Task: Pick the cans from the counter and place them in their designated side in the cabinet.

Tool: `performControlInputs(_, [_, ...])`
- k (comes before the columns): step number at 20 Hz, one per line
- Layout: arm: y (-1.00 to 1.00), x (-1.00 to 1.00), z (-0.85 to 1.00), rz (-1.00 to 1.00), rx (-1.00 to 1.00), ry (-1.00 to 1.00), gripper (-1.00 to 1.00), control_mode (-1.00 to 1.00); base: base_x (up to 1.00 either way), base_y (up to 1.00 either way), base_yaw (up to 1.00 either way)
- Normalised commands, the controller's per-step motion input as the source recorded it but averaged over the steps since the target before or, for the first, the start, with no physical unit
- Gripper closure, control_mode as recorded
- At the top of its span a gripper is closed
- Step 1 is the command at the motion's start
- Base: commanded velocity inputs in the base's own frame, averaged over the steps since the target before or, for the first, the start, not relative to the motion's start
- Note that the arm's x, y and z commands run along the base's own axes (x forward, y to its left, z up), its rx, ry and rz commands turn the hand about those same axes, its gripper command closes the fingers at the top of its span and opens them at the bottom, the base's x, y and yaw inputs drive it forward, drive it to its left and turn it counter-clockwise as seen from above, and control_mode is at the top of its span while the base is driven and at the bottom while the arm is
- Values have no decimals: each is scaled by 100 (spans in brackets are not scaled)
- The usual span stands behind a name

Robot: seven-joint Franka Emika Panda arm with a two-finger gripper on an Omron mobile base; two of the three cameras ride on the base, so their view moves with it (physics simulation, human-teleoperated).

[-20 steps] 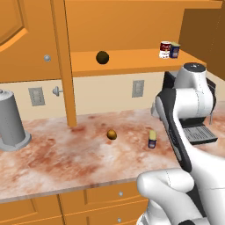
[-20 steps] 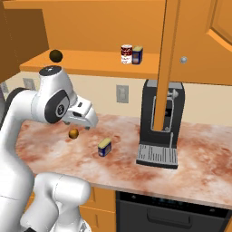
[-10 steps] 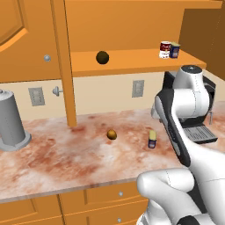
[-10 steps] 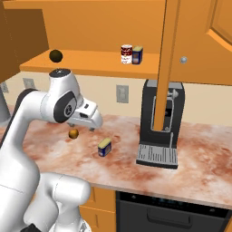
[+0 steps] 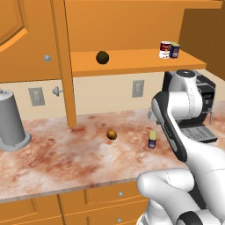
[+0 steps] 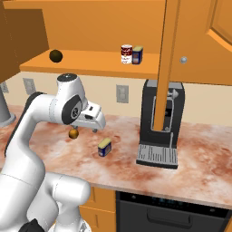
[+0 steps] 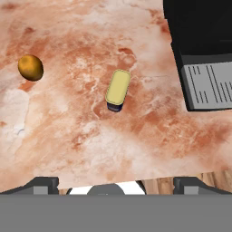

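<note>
One dark blue can with a yellowish top (image 7: 118, 89) stands on the marbled counter (image 7: 68, 131), also seen as the can (image 5: 152, 139) (image 6: 104, 147). My gripper (image 6: 90, 128) hangs open above the counter, just up and left of that can, and holds nothing. In the hand view the gripper (image 7: 118, 185) has its dark fingertips (image 7: 45, 183) far apart, with the can ahead of them. A red-and-white can (image 5: 165, 49) (image 6: 126, 54) and a dark blue can (image 5: 175, 50) (image 6: 137, 55) stand together on the right of the orange cabinet shelf (image 5: 132, 62) (image 6: 90, 64).
A small brown ball (image 5: 111, 134) (image 6: 73, 133) (image 7: 30, 67) lies on the counter near the can. A dark ball (image 5: 102, 57) (image 6: 55, 55) sits on the shelf. A black coffee machine (image 6: 162, 122) (image 5: 200, 110) stands to the right, a tall grey cylinder (image 5: 12, 123) to the left. Open cabinet doors (image 5: 61, 66) (image 6: 165, 68) jut out.
The arm has swung a little to the right, carrying the hand closer over the can on the counter. The jaws have stayed open, and the cans have not moved.
</note>
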Motion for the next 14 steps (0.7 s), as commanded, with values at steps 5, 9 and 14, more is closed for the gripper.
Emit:
performControlInputs(5, [0, 28, -21, 3, 0, 1, -100, -100, 0, 0, 0])
performControlInputs(9, [0, 23, -18, 0, 0, 0, -100, -100, 0, 0, 0])
performControlInputs(14, [0, 20, -19, -4, 0, 1, -100, -100, 0, 0, 0])
